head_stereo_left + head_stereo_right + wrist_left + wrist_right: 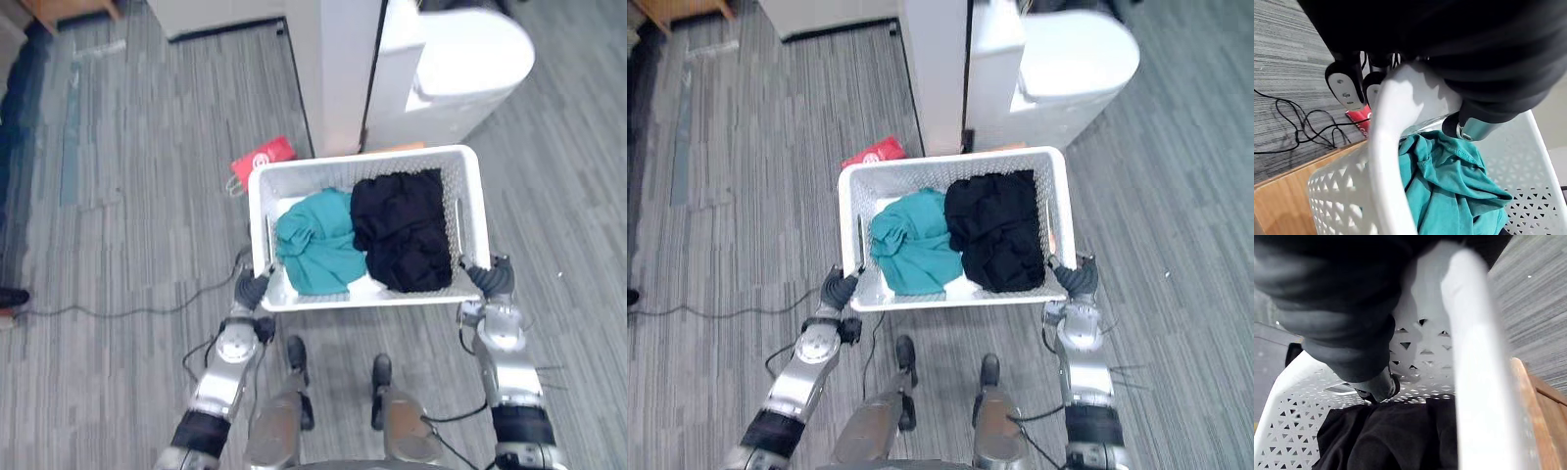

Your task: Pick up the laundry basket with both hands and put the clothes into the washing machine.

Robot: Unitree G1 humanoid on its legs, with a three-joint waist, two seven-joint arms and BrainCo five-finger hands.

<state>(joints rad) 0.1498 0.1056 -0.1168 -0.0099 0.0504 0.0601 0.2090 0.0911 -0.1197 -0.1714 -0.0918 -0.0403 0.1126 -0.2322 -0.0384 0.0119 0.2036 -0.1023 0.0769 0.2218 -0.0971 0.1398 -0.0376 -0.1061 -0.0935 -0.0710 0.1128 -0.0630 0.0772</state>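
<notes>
A white perforated laundry basket (467, 196) is held up in front of me, above the floor. Inside lie a teal garment (318, 243) on the left side and a black garment (407, 227) on the right side. My left hand (250, 287) is shut on the basket's left rim (1386, 147), its thumb (1469, 128) hooked inside over the teal garment (1449, 186). My right hand (487, 278) is shut on the right rim (1479, 357), thumb (1378, 387) inside above the black garment (1391, 435). A white toilet stands just beyond the basket.
A tall white cabinet panel (333, 69) stands left of the toilet. A red bag (263, 159) lies on the grey carpet behind the basket's left corner. A wooden surface (1283, 205) shows below the basket. A thin cable (118, 311) runs over the floor at left.
</notes>
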